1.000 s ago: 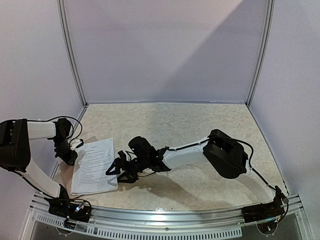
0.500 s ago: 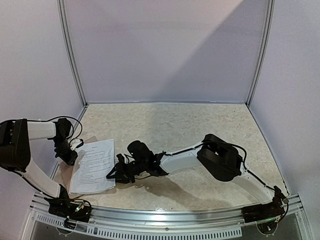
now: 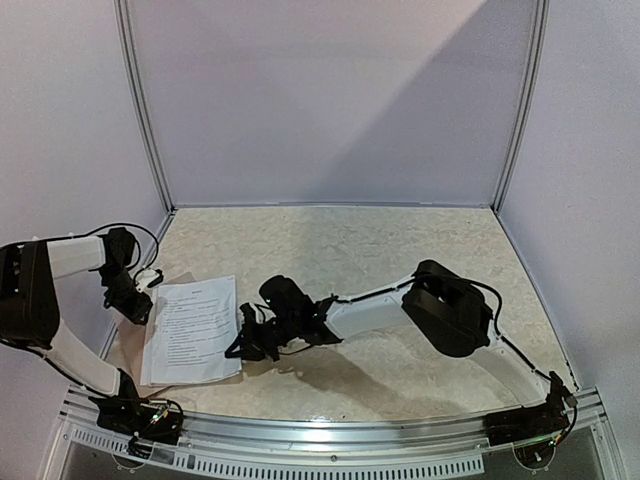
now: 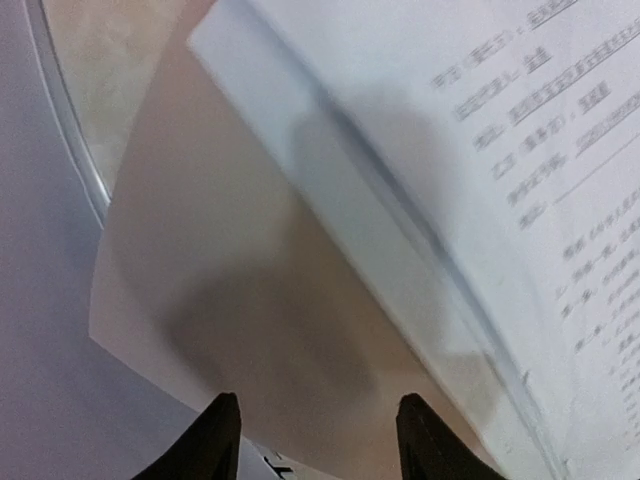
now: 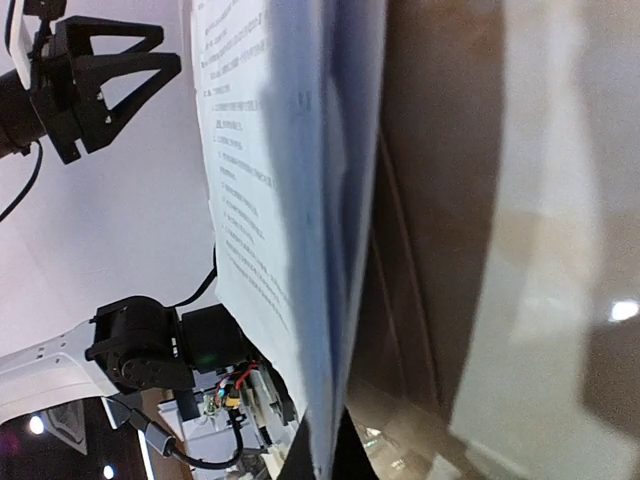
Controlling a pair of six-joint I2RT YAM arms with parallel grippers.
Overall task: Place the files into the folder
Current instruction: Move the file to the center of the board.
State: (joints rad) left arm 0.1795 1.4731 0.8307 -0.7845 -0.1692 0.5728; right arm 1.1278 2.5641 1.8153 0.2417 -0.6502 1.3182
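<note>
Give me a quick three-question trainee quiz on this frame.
1. True or false: the left pincer is shut on the files.
2. Which one grips the files' right edge? A) left pincer B) right pincer C) neither
3. Fill in: the files lie on the ___.
Key: 1 false; 2 B; 3 folder.
</note>
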